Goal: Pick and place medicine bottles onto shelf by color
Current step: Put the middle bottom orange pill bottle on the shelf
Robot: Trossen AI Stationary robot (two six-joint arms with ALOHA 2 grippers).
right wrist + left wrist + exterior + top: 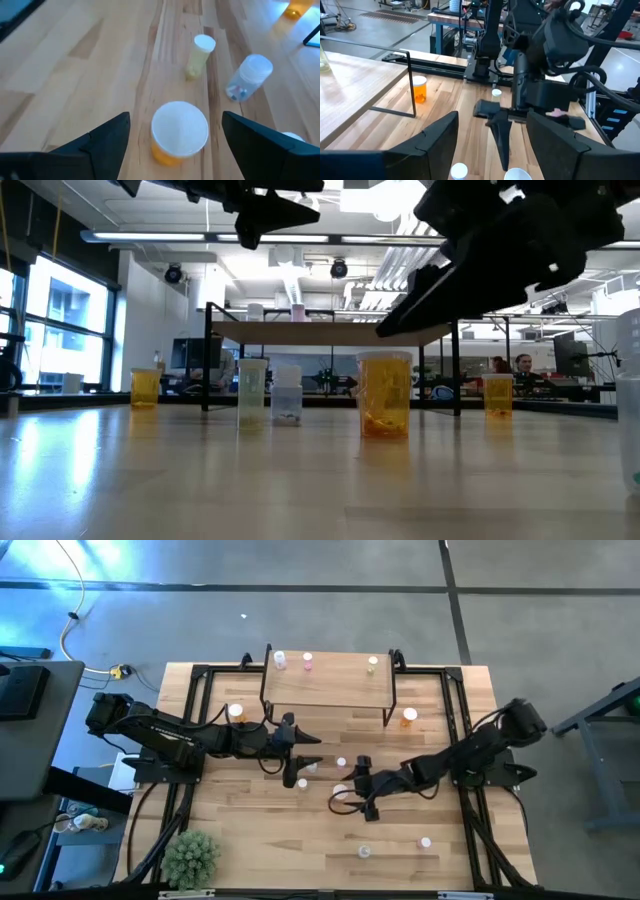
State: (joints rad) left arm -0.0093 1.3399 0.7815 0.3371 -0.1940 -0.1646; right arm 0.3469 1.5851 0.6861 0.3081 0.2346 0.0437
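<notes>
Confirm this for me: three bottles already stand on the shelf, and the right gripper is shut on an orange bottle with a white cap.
Not quite. The right gripper is open: the right wrist view shows its fingers spread wide on either side of the orange bottle, not touching it. The rest holds: the high view shows three bottles on the shelf.

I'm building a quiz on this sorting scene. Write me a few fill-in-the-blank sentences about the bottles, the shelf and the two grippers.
1. The number of bottles standing on the shelf is ____.
2. The right gripper, fingers spread, hangs over an orange bottle whose cap is ____.
3. The left gripper holds ____ between its open fingers.
4. The green plant ball sits at the tabletop's near-____ corner in the high view.

Missing words: three; white; nothing; left
</notes>
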